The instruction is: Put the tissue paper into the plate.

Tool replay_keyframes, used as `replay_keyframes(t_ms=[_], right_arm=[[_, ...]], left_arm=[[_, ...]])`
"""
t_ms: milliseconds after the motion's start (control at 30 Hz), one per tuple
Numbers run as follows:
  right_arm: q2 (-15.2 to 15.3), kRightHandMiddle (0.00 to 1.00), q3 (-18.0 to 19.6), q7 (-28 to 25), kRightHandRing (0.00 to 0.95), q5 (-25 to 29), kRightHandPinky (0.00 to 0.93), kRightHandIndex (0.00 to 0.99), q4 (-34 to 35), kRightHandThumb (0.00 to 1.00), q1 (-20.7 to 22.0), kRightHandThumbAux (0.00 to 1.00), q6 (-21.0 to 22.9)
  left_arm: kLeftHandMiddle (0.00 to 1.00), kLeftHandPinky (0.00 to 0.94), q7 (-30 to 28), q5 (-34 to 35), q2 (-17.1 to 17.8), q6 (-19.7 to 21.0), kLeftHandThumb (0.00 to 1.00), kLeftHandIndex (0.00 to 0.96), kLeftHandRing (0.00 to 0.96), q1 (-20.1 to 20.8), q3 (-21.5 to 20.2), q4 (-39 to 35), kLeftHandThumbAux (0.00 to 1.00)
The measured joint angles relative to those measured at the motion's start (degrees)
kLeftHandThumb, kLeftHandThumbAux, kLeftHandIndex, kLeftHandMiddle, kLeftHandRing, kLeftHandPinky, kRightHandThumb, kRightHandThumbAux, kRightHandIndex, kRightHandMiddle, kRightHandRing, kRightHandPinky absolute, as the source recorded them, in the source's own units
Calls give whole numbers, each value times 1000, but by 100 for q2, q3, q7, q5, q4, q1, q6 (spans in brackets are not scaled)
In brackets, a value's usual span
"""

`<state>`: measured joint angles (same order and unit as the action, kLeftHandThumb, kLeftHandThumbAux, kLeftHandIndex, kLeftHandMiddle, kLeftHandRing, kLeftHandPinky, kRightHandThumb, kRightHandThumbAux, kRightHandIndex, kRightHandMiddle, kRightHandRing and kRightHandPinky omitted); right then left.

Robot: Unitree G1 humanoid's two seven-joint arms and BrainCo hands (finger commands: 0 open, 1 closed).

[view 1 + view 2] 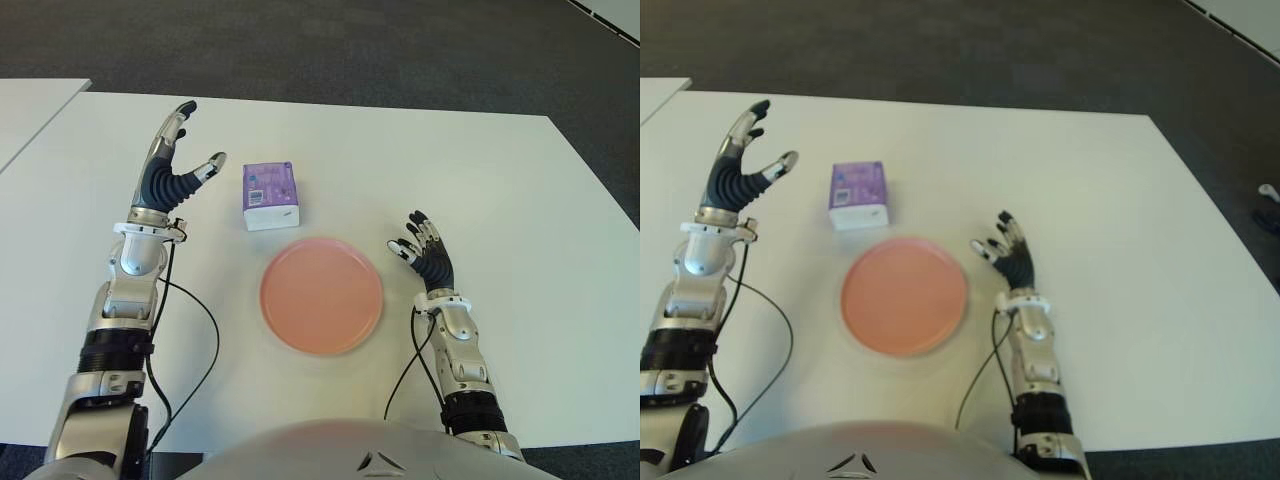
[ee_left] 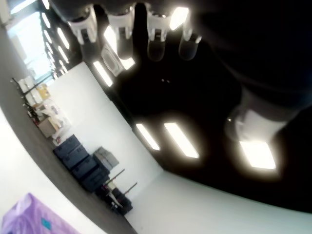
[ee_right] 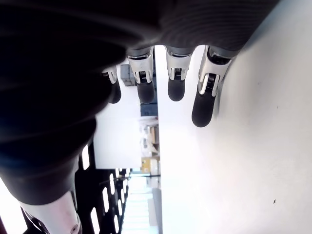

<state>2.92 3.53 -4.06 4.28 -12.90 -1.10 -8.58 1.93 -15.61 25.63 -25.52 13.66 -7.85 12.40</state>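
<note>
A purple and white tissue pack (image 1: 269, 195) sits on the white table (image 1: 420, 170), just behind a round pink plate (image 1: 321, 295). The plate has nothing in it. My left hand (image 1: 180, 160) is raised to the left of the pack, fingers spread and thumb pointing toward it, a short gap away. A purple corner of the pack (image 2: 29, 219) shows in the left wrist view. My right hand (image 1: 422, 247) shows to the right of the plate, fingers relaxed and holding nothing.
A second white table (image 1: 30, 110) stands at the far left, with a narrow gap between. Dark carpet (image 1: 350, 50) lies beyond the table's far edge. Black cables (image 1: 190, 330) hang beside each forearm.
</note>
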Motion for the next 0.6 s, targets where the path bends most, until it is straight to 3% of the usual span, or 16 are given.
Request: replay_keyframes(t_ms=[167, 333, 600], right_arm=[[5, 25, 10, 5, 25, 10, 73, 12, -29, 91, 46, 772, 6], [-27, 26, 3, 9, 25, 13, 72, 14, -64, 95, 112, 771, 16], [-45, 24, -2, 10, 24, 9, 67, 12, -130, 86, 180, 776, 16]], left_arm=[[0, 0, 61, -339, 410, -383, 141, 0, 0, 848, 195, 865, 487], [0, 0, 357, -640, 595, -754, 172, 0, 0, 1533, 413, 1505, 483], [0, 0, 785, -1539, 686, -865, 156, 0, 0, 2221, 1145, 2279, 433]])
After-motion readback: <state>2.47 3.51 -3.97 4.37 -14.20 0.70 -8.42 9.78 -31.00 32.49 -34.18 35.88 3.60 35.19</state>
